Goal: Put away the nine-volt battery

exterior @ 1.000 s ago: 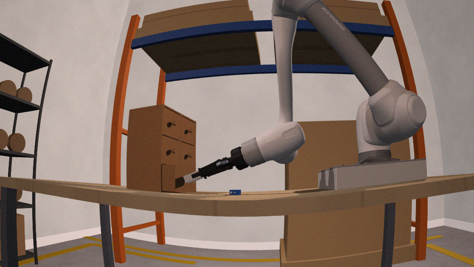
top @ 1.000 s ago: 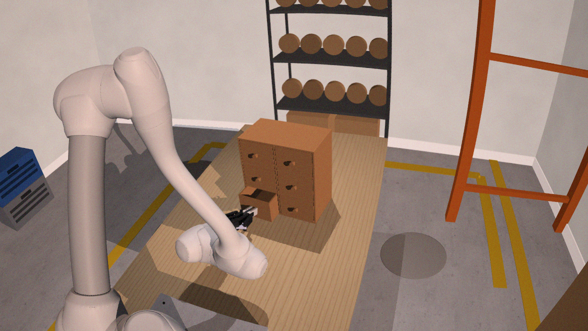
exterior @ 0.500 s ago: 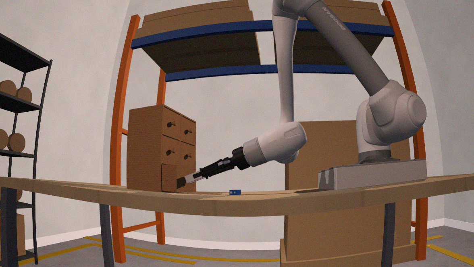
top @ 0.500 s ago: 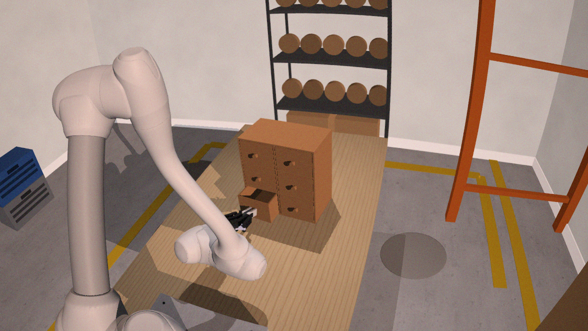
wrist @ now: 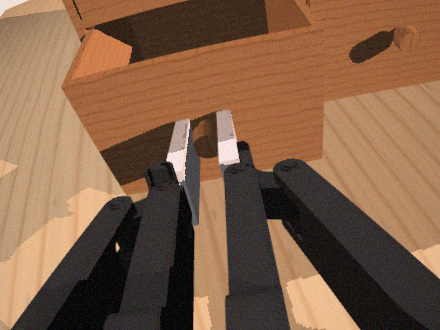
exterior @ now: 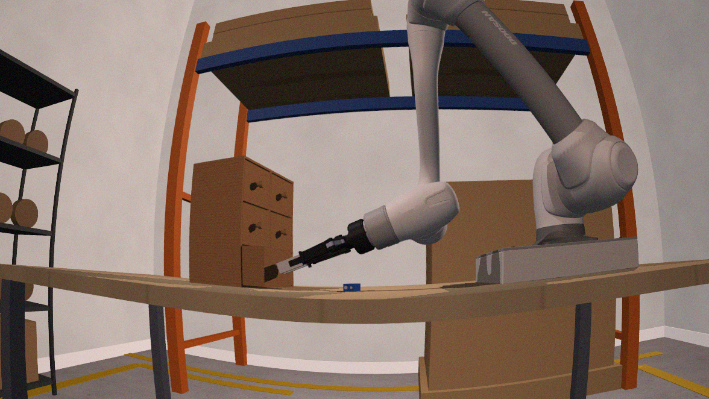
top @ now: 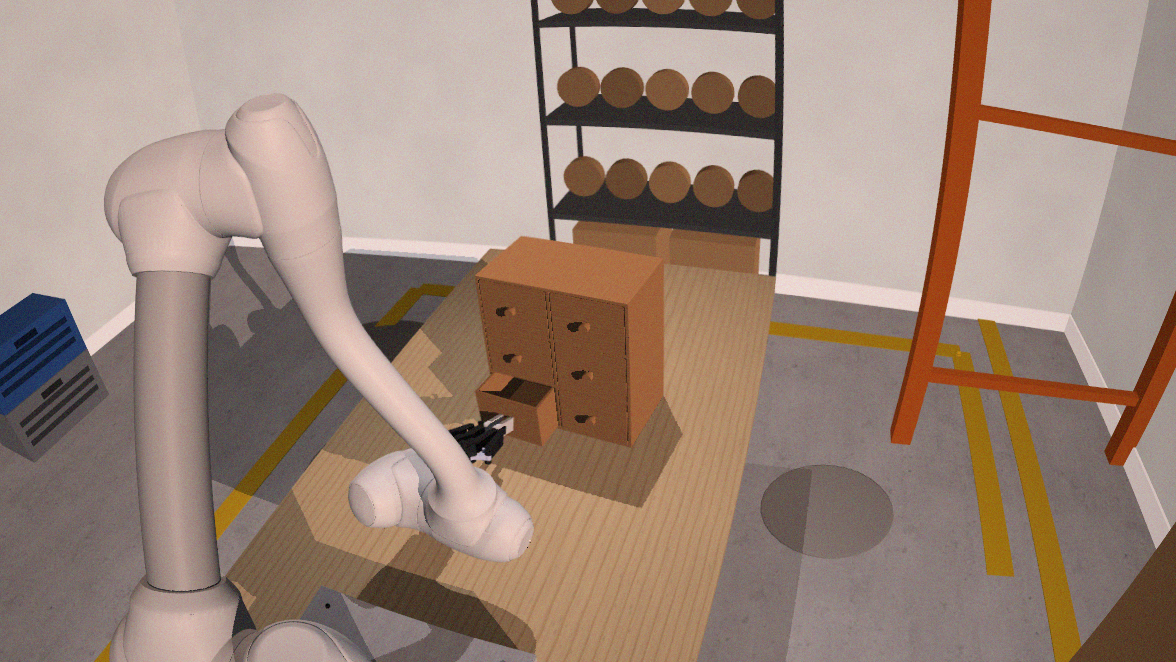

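Wooden table (top: pixel 625 559): bottom-left drawer (top: pixel 516 406) part-drawn, its knob (wrist: pixel 206 135) clenched by gripper (wrist: pixel 208 141). Inspection of contents judged next; battery (exterior: pixel 351 287) remains untouched.

Mirrored "DOOSAN" (arm (exterior: pixel 501 44))

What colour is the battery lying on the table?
Blue. The nine-volt battery shows best in the exterior view, lying on the table apart from the chest.
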`<state>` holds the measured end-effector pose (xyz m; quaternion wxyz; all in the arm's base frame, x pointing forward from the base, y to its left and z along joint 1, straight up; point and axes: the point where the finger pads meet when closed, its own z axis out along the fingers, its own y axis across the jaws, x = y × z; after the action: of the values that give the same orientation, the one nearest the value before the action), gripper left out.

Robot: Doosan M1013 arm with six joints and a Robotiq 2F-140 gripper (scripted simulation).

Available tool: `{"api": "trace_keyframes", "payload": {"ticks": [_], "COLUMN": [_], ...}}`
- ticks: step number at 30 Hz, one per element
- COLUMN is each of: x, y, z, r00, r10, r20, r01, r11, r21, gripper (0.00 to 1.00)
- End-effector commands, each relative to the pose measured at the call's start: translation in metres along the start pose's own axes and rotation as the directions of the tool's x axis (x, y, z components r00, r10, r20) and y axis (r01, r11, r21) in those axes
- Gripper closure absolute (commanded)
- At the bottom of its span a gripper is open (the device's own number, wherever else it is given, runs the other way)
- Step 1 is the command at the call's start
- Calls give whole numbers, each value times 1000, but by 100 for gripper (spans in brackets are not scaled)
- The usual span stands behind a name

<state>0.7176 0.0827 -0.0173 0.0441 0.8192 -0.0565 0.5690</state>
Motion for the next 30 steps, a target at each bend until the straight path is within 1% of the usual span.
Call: {"api": "trace_keyframes", "payload": {"ticks": [1, 4, 9, 19, 22, 28, 30], "x": [0, 0, 0, -1, -3, -13, -13], "y": [1, 1, 1, 1, 1, 1, 1], "z": [-2, -2, -2, -4, -12, -39, -39], "r00": [1000, 1000, 1000, 1000, 1000, 1000, 1000], "r10": [10, 10, 10, 10, 10, 10, 10], "r20": [-1, -1, -1, -1, -1, -1, -1], "r01": [-10, -10, -10, -10, -10, -10, -10], "r11": [1000, 1000, 1000, 1000, 1000, 1000, 1000], "r21": [-5, -5, -5, -5, -5, -5, -5], "gripper": [90, 87, 80, 80, 80, 80, 80]}}
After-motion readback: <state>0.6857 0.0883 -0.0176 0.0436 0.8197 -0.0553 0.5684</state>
